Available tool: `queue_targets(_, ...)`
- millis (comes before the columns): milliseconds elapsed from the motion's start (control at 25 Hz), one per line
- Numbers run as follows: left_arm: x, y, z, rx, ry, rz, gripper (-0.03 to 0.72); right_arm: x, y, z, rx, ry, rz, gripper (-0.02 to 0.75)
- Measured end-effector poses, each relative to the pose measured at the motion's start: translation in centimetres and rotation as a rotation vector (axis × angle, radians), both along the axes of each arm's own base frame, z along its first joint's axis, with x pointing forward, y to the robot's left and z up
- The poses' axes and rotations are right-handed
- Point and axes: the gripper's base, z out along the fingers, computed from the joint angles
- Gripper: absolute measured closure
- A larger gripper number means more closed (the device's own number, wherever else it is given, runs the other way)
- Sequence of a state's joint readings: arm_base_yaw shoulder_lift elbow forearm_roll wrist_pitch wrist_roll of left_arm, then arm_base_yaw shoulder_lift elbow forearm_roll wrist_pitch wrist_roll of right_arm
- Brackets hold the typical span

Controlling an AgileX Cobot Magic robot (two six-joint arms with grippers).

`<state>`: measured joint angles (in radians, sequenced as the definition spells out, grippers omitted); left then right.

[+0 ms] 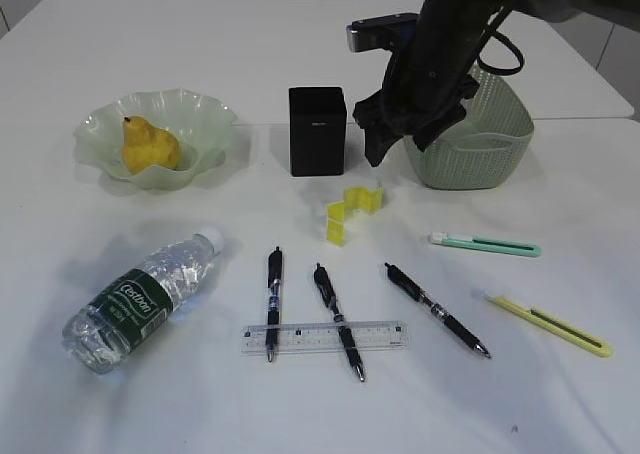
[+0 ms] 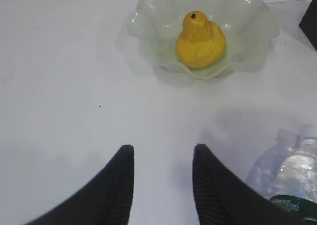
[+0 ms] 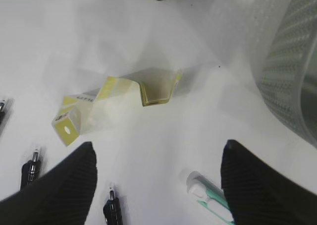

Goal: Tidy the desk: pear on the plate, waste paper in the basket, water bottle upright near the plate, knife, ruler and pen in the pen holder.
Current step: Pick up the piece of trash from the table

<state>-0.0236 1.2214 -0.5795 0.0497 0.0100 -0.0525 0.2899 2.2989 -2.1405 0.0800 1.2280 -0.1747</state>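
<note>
The yellow pear (image 1: 150,146) (image 2: 200,40) sits in the pale green wavy plate (image 1: 205,114) (image 2: 148,31). The water bottle (image 1: 140,299) (image 2: 292,180) lies on its side on the desk (image 1: 560,404), in front of the plate. My left gripper (image 2: 162,148) hovers open and empty over bare desk, short of the plate. My right gripper (image 1: 400,146) (image 3: 158,144) hangs open and empty above the crumpled yellow waste paper (image 1: 355,212) (image 3: 124,101), between the black pen holder (image 1: 318,131) and the basket (image 1: 470,134) (image 3: 292,81). Three pens (image 1: 338,319) and the clear ruler (image 1: 325,337) lie in front.
A teal-and-white utility knife (image 1: 485,244) (image 3: 208,195) lies right of the paper. A yellow knife (image 1: 548,324) lies nearer the front right. Two of the pens cross the ruler. Pen tips (image 3: 113,212) show below my right fingers.
</note>
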Motion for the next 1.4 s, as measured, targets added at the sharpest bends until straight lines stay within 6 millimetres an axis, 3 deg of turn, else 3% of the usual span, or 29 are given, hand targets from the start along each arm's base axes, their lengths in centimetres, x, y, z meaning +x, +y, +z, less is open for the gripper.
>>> queue_targets(360, 0.0, 0.0, 0.0, 0.0, 0.002, 0.0, 0.412, 0.2, 0.0, -0.2, -0.008, -0.006, 0.005, 0.162)
queue_targets(760, 0.0, 0.0, -0.1, 0.0, 0.007, 0.0, 0.412, 1.9, 0.6, -2.3, -0.013, -0.011, 0.022, 0.162)
queue_targets(920, 0.0, 0.0, -0.1, 0.0, 0.008, 0.0, 0.412, 1.9, 1.1, -2.5, -0.02, -0.018, 0.055, 0.162)
queue_targets(1200, 0.0, 0.0, -0.1, 0.0, 0.009, 0.0, 0.412, 1.9, 2.6, -5.4, -0.043, 0.029, 0.105, 0.162)
queue_targets(1400, 0.0, 0.0, -0.1, 0.0, 0.009, 0.0, 0.412, 1.9, 2.7, -5.5, -0.067, 0.017, 0.119, 0.162)
